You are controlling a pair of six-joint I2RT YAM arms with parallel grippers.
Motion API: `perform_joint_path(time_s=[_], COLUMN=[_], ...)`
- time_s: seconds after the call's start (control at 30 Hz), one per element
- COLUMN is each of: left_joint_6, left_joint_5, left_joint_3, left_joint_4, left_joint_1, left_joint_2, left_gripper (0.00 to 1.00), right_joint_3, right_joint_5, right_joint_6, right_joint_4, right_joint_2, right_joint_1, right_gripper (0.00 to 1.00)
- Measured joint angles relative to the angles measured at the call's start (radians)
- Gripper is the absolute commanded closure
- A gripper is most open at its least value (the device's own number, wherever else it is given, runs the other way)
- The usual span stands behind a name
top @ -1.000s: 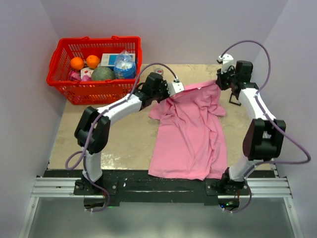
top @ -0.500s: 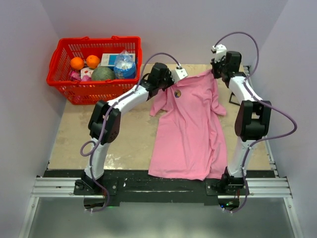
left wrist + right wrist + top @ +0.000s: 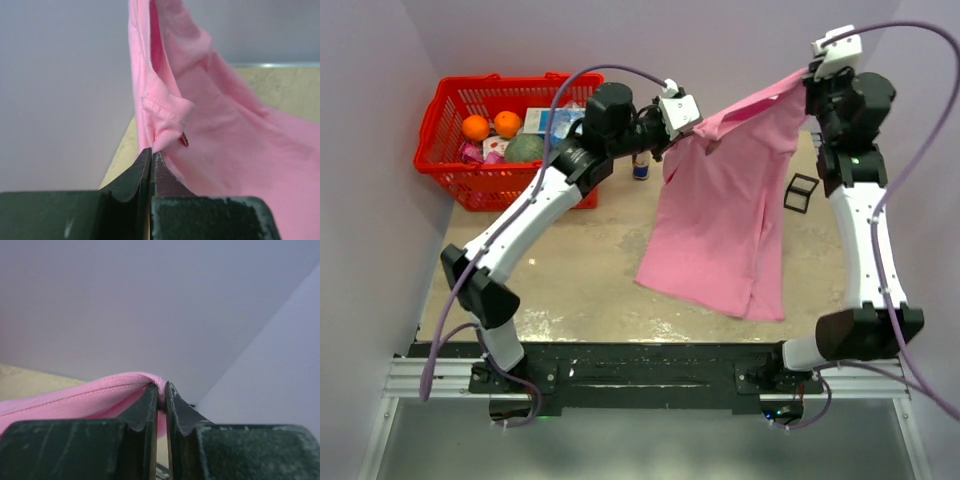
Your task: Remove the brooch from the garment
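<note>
Top external view: the pink garment [image 3: 720, 220] hangs in the air, stretched between the two arms above the table [image 3: 570, 270]. The left gripper [image 3: 682, 128] pinches one upper corner of the cloth and the right gripper [image 3: 812, 78] pinches the opposite upper corner, which sits higher and nearer the back wall. From that taut upper edge the shirt drapes down and towards the near side; whether its lower hem touches the table cannot be told.

In the left wrist view the jaws are pressed tight together on a thin fold of pink fabric just under a stitched hem. The brooch [image 3: 184, 139] shows only as a tiny dark, shiny piece seen on edge, poking from the cloth just beside and slightly above those fingertips, to their right. From above it shows as a small dark spot on the cloth beside the left fingertips.

In the right wrist view the jaws are clamped on a rolled pink seam.

Behind the left arm stand a red basket [image 3: 450, 170] and a small can [image 3: 640, 165]; a black open-frame cube [image 3: 801, 192] lies beside the garment's right edge.
</note>
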Motion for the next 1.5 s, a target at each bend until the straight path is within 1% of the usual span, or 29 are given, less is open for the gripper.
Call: perform_joint_path(time_s=[0.1,0.2,0.33,0.4,0.5,0.63,0.77,0.87,0.97,1.03,1.13,1.23,1.33,1.43,1.47,1.5], left_joint_6=[-0.005,-0.011,-0.04,-0.062,-0.093,-0.126,-0.148,-0.151,-0.15,-0.151,-0.175,-0.23,-0.283,-0.308,-0.309,-0.308], left_joint_5=[0.032,0.05,0.063,0.068,0.068,0.054,0.027,-0.01,-0.055,-0.082,-0.097,-0.08,-0.058,-0.044,-0.042,-0.038], left_joint_3=[0.009,0.043,0.095,0.128,0.169,0.215,0.236,0.216,0.104,-0.014,-0.239,-0.45,-0.624,-0.782,-0.827,-0.867], left_joint_4=[-0.002,-0.003,-0.013,-0.027,-0.031,-0.028,-0.026,-0.027,-0.029,-0.049,-0.056,-0.076,-0.103,-0.158,-0.177,-0.202], left_joint_1=[-0.052,-0.11,-0.173,-0.195,-0.22,-0.255,-0.272,-0.27,-0.268,-0.263,-0.226,-0.135,-0.051,-0.008,0.002,0.009], left_joint_2=[-0.08,-0.111,-0.111,-0.107,-0.104,-0.104,-0.116,-0.153,-0.247,-0.339,-0.487,-0.595,-0.642,-0.675,-0.69,-0.709], left_gripper=[1.0,1.0,1.0,1.0,1.0,1.0,1.0,1.0,1.0,1.0,1.0,1.0,1.0,1.0,0.9,0.83], right_joint_3=[-0.002,-0.003,0.026,0.069,0.161,0.352,0.569,0.669,0.681,0.628,0.437,0.261,0.121,0.003,-0.026,-0.053], right_joint_5=[0.039,0.075,0.11,0.122,0.123,0.094,0.011,-0.059,-0.109,-0.141,-0.183,-0.199,-0.213,-0.218,-0.219,-0.222], right_joint_6=[-0.029,-0.061,-0.094,-0.102,-0.101,-0.067,0.008,0.05,0.043,0.016,-0.032,-0.072,-0.098,-0.114,-0.118,-0.122], right_joint_4=[0.0,-0.002,-0.024,-0.042,-0.062,-0.079,-0.08,-0.075,-0.08,-0.088,-0.084,-0.106,-0.129,-0.151,-0.16,-0.165], right_joint_2=[-0.105,-0.172,-0.211,-0.209,-0.188,-0.114,0.003,0.076,0.119,0.129,0.109,0.127,0.175,0.234,0.252,0.267], right_joint_1=[-0.019,-0.04,-0.063,-0.069,-0.069,-0.069,-0.064,-0.035,0.06,0.142,0.265,0.37,0.463,0.564,0.597,0.628], right_gripper=[1.0,1.0,1.0,1.0,1.0,1.0,1.0,1.0,1.0,1.0,1.0,1.0,1.0,1.0,0.98,0.88])
